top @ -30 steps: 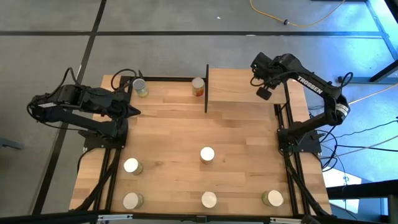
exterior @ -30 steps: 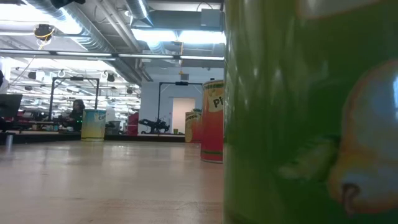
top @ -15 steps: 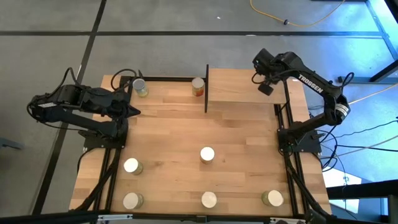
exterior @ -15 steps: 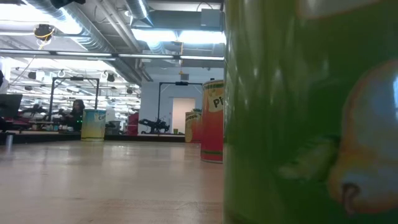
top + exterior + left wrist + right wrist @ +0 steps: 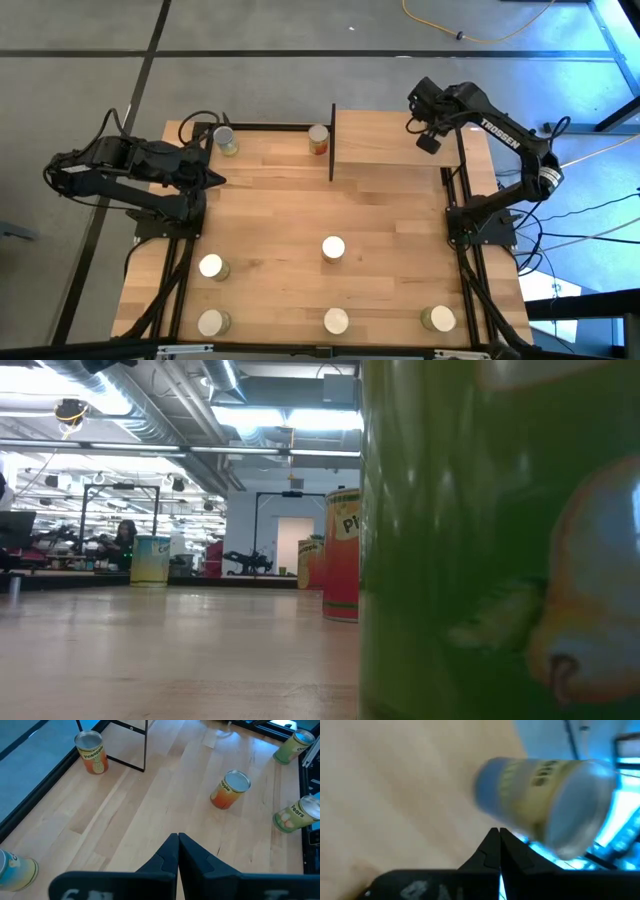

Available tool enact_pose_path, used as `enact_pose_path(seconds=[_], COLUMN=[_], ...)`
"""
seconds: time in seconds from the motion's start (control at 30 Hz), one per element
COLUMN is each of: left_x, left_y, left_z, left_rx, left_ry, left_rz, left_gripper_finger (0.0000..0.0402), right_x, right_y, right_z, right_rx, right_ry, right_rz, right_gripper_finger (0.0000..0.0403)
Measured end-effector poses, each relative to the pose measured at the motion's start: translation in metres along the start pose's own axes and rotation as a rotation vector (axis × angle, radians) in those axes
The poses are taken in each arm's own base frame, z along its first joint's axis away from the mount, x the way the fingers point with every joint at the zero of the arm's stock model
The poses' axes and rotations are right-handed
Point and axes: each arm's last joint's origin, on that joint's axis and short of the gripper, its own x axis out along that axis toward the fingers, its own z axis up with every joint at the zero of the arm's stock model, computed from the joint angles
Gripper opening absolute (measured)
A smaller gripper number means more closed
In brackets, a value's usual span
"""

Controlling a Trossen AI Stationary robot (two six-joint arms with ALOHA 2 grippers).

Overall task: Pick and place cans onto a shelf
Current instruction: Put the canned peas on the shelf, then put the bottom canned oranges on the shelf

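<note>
Seven cans stand in plain sight on the tabletop (image 5: 270, 215) when you look down on it. Two are at the far edge: a far-left can (image 5: 224, 140) in the corner, and an orange-labelled can (image 5: 319, 139) just left of the shelf's black upright panel (image 5: 332, 140). A centre can (image 5: 333, 248) stands alone mid-table. The four near cans are one at the left (image 5: 211, 266) and three along the near edge (image 5: 212, 322) (image 5: 336, 321) (image 5: 438, 319).

The shelf (image 5: 385, 140), a pale board, sits at the far right of the table.

The right gripper (image 5: 427, 143) hangs over the far-right end of that board with its fingers pressed together and nothing between them. Its own camera shows the closed tips (image 5: 497, 832) and, just past them, a blurred can (image 5: 545, 800) with a blue and yellow label on pale wood. I cannot tell whether that can is upright or tilted.

The left gripper (image 5: 215, 180) waits at the table's left edge, near the far-left can, pinched closed and empty (image 5: 178, 839).

From table height a green can (image 5: 490, 540) fills the right of the view, with an orange-red can (image 5: 342, 555) farther off. A person (image 5: 125, 535) is in the room beyond.
</note>
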Motion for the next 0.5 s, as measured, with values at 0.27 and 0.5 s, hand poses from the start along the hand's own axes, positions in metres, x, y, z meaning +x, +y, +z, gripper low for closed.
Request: enact_pose_path(seconds=[0.27,0.5], left_x=[0.000,0.000], left_y=[0.000,0.000], left_z=[0.000,0.000], left_rx=[0.000,0.007], left_ry=[0.000,0.000], left_rz=[0.000,0.000], left_gripper_finger=[0.0000,0.0000], right_x=[-0.046,-0.096], right_y=[0.013,0.028], right_z=[-0.017,-0.054], right_rx=[-0.107,-0.228], right_ry=[-0.117,-0.375], right_rz=[0.207,0.549], right_gripper_finger=[0.0000,0.0000])
